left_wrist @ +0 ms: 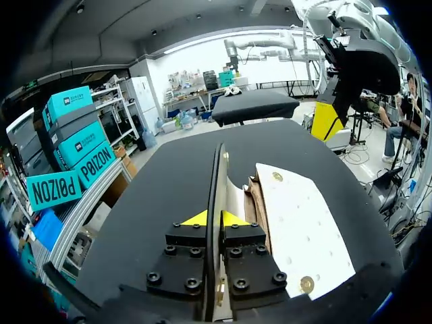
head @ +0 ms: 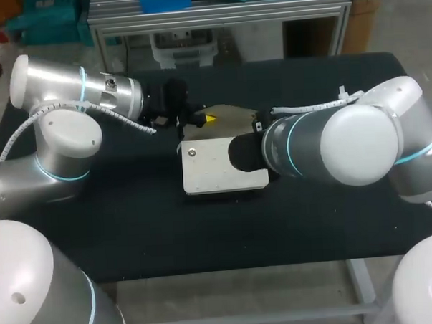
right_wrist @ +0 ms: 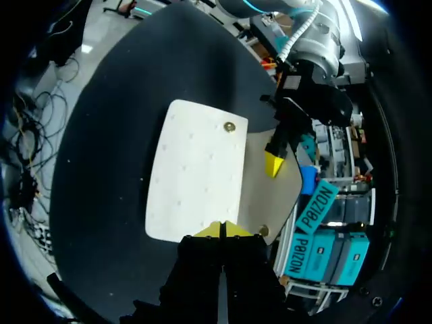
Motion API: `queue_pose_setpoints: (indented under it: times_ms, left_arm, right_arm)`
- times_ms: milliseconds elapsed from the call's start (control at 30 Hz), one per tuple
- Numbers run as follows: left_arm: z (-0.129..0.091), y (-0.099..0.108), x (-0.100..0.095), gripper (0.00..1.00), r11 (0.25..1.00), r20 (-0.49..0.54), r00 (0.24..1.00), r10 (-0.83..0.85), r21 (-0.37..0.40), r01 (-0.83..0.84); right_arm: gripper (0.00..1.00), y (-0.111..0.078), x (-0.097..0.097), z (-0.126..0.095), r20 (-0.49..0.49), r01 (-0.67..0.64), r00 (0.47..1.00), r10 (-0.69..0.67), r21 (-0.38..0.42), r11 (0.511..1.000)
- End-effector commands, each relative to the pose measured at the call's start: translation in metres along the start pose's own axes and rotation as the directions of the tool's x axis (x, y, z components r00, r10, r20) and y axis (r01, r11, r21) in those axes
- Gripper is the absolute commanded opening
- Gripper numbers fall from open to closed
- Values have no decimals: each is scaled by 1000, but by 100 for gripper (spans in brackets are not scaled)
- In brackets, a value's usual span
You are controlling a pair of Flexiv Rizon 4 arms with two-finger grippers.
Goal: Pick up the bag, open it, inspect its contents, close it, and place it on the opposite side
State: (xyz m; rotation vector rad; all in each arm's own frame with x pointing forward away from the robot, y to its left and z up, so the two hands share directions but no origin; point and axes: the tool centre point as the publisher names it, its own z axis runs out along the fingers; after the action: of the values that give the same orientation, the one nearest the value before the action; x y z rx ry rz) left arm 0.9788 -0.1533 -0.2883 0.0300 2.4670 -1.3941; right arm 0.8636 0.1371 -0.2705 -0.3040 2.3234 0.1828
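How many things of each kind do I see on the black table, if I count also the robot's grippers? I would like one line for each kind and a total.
bag: 1
gripper: 2, the left gripper and the right gripper
Total: 3
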Motion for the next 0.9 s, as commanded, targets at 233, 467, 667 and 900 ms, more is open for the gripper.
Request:
queue_pose_setpoints:
  times_ms: [233, 467, 667, 900]
  left_arm:
    - [19, 16, -5, 0, 1000, 25, 999, 22, 1, -22]
    - [24, 21, 4, 0, 997, 22, 997, 73, -24, -72]
    - [22, 24, 7, 0, 996, 34, 996, 84, -13, -83]
    - [25, 29, 9, 0, 998, 16, 998, 59, -32, -58]
  right_arm:
    - [0, -1, 21, 33, 47, -16, 999, 16, -8, 1000]
    - [0, 0, 35, 30, 38, -38, 999, 38, 1, 999]
    - [0, 0, 54, 29, 12, -59, 998, 59, 38, 998]
    - [1, -8, 76, 43, 5, -104, 995, 104, 32, 994]
